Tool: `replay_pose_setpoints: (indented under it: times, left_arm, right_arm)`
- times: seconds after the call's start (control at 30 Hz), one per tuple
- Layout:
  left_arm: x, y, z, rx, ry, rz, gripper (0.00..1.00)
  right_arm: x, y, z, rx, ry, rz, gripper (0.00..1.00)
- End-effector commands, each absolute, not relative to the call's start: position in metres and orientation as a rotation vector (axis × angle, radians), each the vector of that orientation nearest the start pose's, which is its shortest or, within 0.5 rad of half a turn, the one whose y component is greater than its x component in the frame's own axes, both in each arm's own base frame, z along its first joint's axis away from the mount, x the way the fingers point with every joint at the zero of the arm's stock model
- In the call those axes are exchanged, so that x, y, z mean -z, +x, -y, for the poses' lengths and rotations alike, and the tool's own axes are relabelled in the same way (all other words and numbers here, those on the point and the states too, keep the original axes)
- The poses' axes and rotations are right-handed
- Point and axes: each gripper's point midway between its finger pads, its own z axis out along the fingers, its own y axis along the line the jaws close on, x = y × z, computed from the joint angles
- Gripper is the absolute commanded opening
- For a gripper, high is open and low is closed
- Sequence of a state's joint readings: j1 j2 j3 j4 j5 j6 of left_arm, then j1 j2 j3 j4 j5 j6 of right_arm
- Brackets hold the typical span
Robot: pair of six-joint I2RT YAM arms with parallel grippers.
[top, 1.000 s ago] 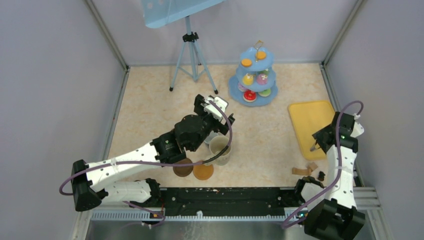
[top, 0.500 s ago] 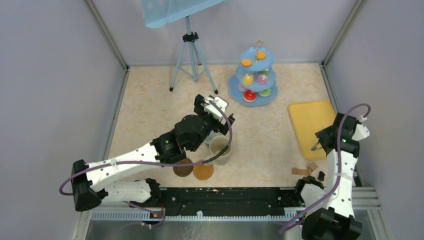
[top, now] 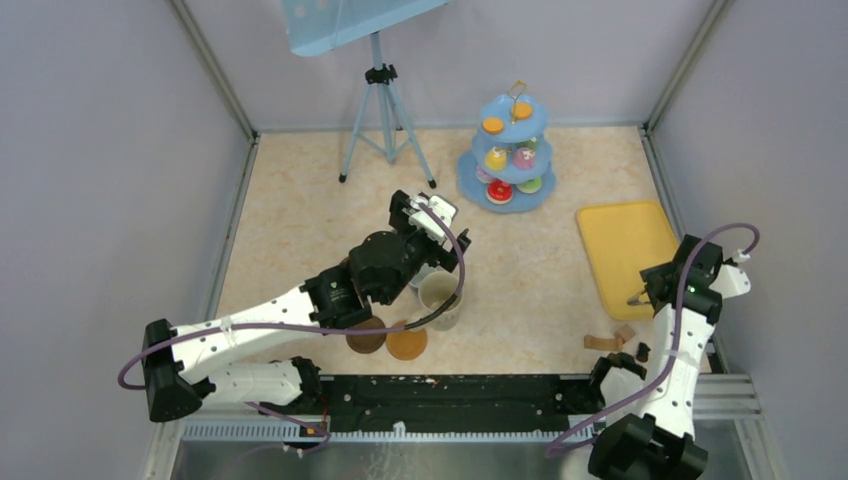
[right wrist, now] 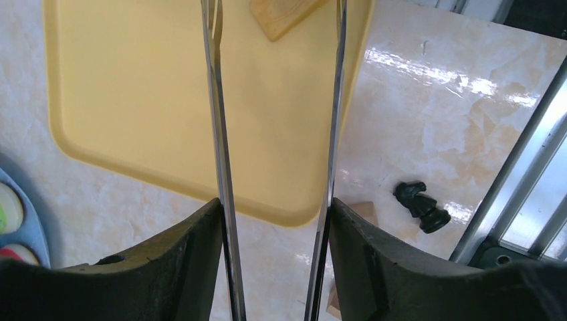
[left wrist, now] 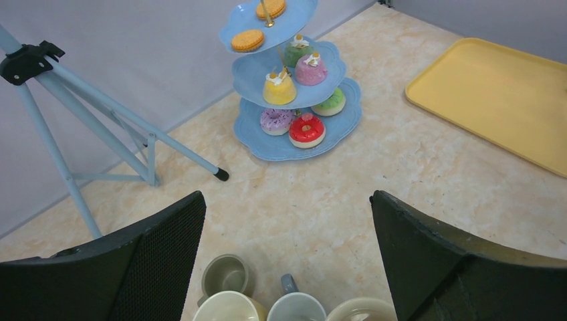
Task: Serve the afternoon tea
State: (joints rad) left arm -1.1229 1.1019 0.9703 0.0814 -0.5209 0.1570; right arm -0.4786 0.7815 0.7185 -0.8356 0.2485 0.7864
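Left hand (left wrist: 286,200) spread wide; right hand (right wrist: 274,207) clamps tongs (right wrist: 215,134).

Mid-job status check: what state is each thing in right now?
Cake stand: upright, cakes on all three tiers.
Mugs: upright, look empty, bunched under left hand.
Coasters: flat, no mug on them.
Tongs: gripped by right hand, arms apart.
Left hand: open, empty.
Right hand: shut on tongs.
Tray: lying flat.
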Motion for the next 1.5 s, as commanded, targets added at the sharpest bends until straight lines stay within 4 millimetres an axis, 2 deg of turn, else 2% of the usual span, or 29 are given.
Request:
replay_pose_setpoints:
  times: [0.0, 0.37, 0.77, 0.93, 1.2, 1.33, 1.47]
  left_arm:
    - [-0.345, 0.242, 0.294, 0.352, 0.582, -1.456, 0.99]
    - [-0.34, 0.244, 0.297, 0.342, 0.592, -1.465, 0.99]
    - [-0.339, 0.245, 0.297, 0.333, 0.593, -1.467, 0.99]
    - [-0.339, 0.245, 0.296, 0.33, 0.593, -1.467, 0.99]
    - [-0.339, 0.246, 0.296, 0.323, 0.593, -1.466, 0.99]
    - [-0.338, 0.247, 0.296, 0.318, 0.595, -1.467, 0.99]
    - [-0.338, 0.247, 0.296, 0.316, 0.597, -1.467, 0.99]
  right_arm:
    - [-0.124, 0.18, 0.115, 0.16, 1.574, -1.868, 0.57]
    - [-0.11, 0.195, 0.115, 0.123, 1.51, -1.964, 0.6]
    - [-0.094, 0.204, 0.104, 0.097, 1.429, -2.138, 0.5]
    - [-0.081, 0.221, 0.09, 0.072, 1.327, -2.262, 0.47]
    - [-0.082, 0.261, 0.068, 0.06, 1.017, -2.391, 0.46]
    - [-0.079, 0.28, 0.06, -0.012, 0.859, -2.436, 0.48]
    - [-0.081, 0.294, 0.055, -0.06, 0.736, -2.492, 0.54]
